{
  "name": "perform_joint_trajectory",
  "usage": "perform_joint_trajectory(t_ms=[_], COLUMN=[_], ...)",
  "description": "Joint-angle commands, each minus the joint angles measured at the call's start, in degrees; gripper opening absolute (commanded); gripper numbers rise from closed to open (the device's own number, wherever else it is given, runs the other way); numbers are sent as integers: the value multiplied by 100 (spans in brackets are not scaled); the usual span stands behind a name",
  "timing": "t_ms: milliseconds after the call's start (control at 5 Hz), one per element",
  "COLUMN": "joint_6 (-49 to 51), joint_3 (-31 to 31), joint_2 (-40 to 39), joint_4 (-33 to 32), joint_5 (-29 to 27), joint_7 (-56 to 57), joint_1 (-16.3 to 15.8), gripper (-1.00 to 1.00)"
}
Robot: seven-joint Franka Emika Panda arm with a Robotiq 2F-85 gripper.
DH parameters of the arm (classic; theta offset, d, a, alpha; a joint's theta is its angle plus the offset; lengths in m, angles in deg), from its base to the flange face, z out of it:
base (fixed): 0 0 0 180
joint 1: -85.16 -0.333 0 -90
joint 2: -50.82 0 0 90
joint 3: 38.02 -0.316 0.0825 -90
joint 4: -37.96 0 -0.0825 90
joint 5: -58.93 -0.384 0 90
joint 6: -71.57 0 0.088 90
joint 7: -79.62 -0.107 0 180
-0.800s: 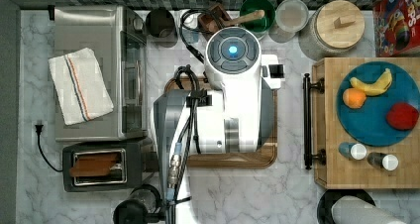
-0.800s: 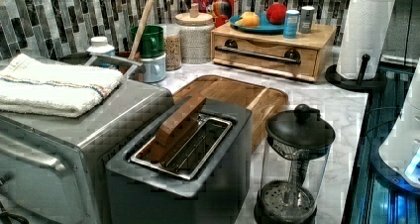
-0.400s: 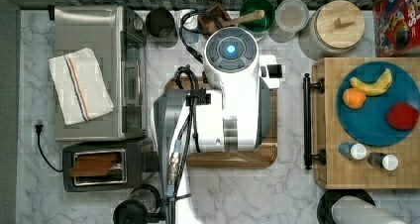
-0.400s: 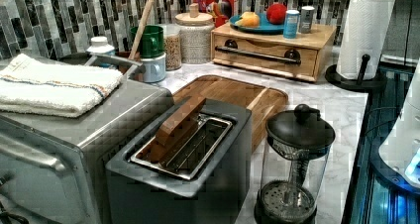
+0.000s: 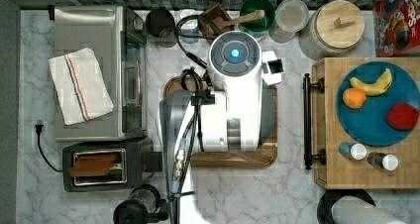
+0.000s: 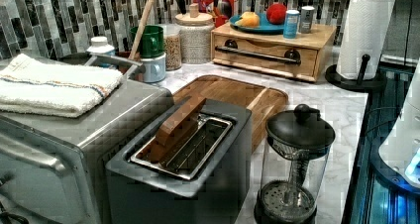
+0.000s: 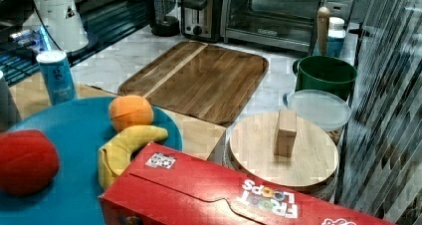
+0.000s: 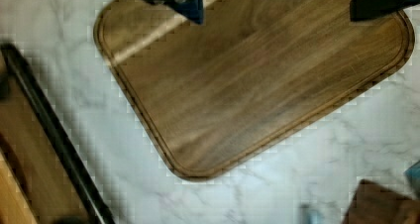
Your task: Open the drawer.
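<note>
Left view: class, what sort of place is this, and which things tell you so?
Most likely a kitchen counter: a toaster beside a toaster oven, a French press on marble, a cutting board, and a paper towel roll against a tiled wall.

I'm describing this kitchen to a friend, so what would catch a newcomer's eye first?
Probably the big white robot arm over the brown cutting board in the middle of the marble counter. Next, the blue plate of fruit on top of the drawer, shut, at the top view's right.

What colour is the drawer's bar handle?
Black, seen best in the left view: the drawer handle.
</note>
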Motion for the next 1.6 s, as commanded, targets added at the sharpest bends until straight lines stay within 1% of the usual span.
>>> perform_joint_trajectory(t_ms=[200,400,600,800,1000,1200,1600], joint_6=[-40,-388,-506,-883,-1133,-1329,-2123], joint_3=[312,469,502,593,752,695,662], joint_2=[375,417,389,365,309,214,16], joint_4=[-547,-753,-764,-879,-950,-1018,-1331], joint_5=[263,491,630,718,797,712,751], joint_7=[2254,3012,3446,3873,4122,4333,4140], joint_1=[440,564,739,862,844,995,1032], gripper=[100,100,100,100,100,100,100])
